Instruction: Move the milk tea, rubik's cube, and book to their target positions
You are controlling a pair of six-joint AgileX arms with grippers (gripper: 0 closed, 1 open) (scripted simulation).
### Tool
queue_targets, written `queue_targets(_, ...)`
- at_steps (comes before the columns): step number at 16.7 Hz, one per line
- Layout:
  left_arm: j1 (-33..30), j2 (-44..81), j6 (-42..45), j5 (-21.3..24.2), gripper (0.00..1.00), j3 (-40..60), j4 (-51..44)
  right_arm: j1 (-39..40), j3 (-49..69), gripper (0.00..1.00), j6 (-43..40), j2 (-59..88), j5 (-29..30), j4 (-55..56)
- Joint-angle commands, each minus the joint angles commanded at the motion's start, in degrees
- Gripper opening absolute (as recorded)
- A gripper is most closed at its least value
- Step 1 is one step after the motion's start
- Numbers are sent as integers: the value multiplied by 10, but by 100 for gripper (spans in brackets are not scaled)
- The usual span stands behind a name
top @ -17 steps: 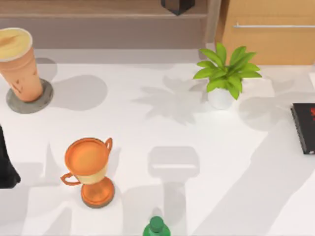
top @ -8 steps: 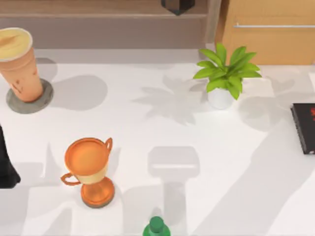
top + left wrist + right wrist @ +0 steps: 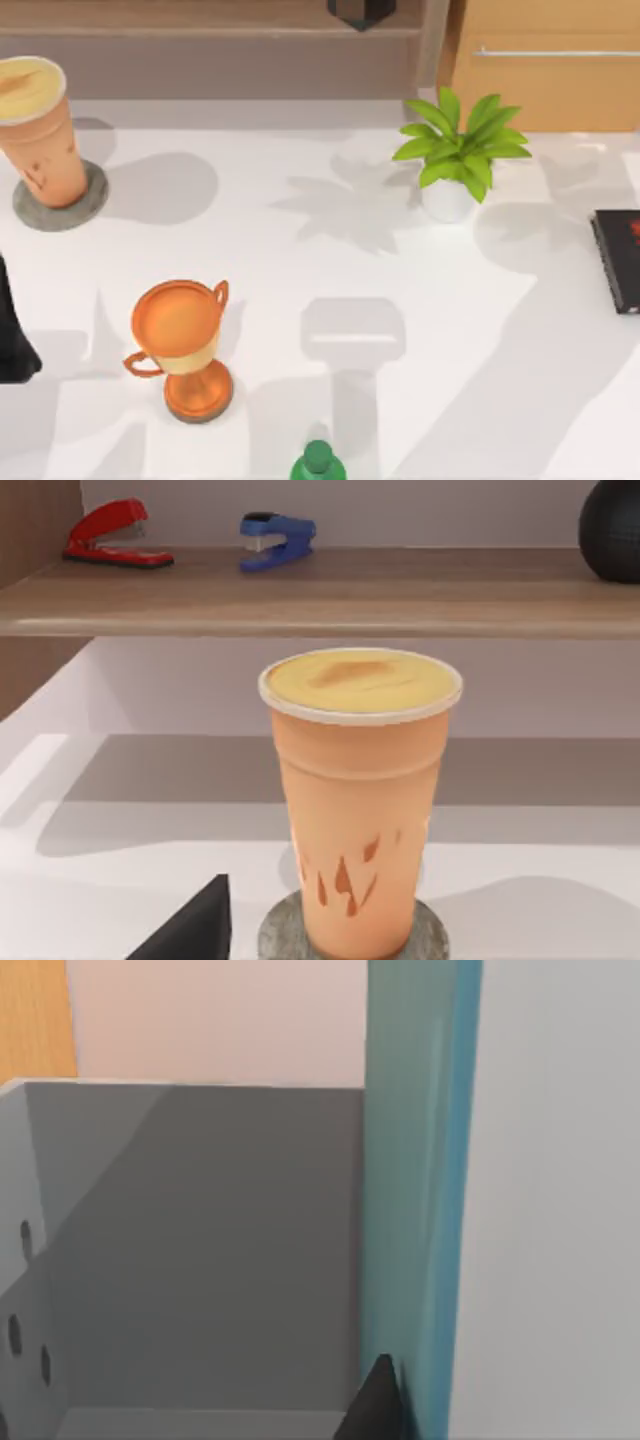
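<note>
The milk tea (image 3: 38, 125), a tall orange-tan cup with a creamy top, stands on a round grey coaster (image 3: 92, 195) at the table's far left. In the left wrist view the milk tea (image 3: 358, 800) rises just ahead of one dark fingertip (image 3: 195, 925), apart from it; that gripper is open. My left arm (image 3: 12, 345) sits at the left edge. In the right wrist view the teal-blue book (image 3: 420, 1190) stands upright, with a dark fingertip (image 3: 378, 1400) pressed on its face; my right gripper is shut on it, over a grey box (image 3: 200, 1240). The rubik's cube is out of view.
An orange trophy (image 3: 185, 345) stands front left, a green bottle top (image 3: 318, 462) at the front edge, a potted plant (image 3: 455, 160) back right, and a black book (image 3: 620, 260) at the right edge. A shelf holds a red stapler (image 3: 105, 535) and a blue stapler (image 3: 278, 538).
The shadow on the table's right side has shifted and spread leftward. The objects on the table and the left arm have not moved.
</note>
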Motion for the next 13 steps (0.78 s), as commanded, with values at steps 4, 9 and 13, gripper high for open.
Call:
queue_targets(4,0,0,0,0,100,0,0,-1,-4,0,0,-7,-1,-3)
queue_targets(9,0,0,0,0,100,0,0,0,-22,0,38,-40,24,20)
queue_targets(13,0,0,0,0,100,0,0,3,-90,0,173,-152,88,91)
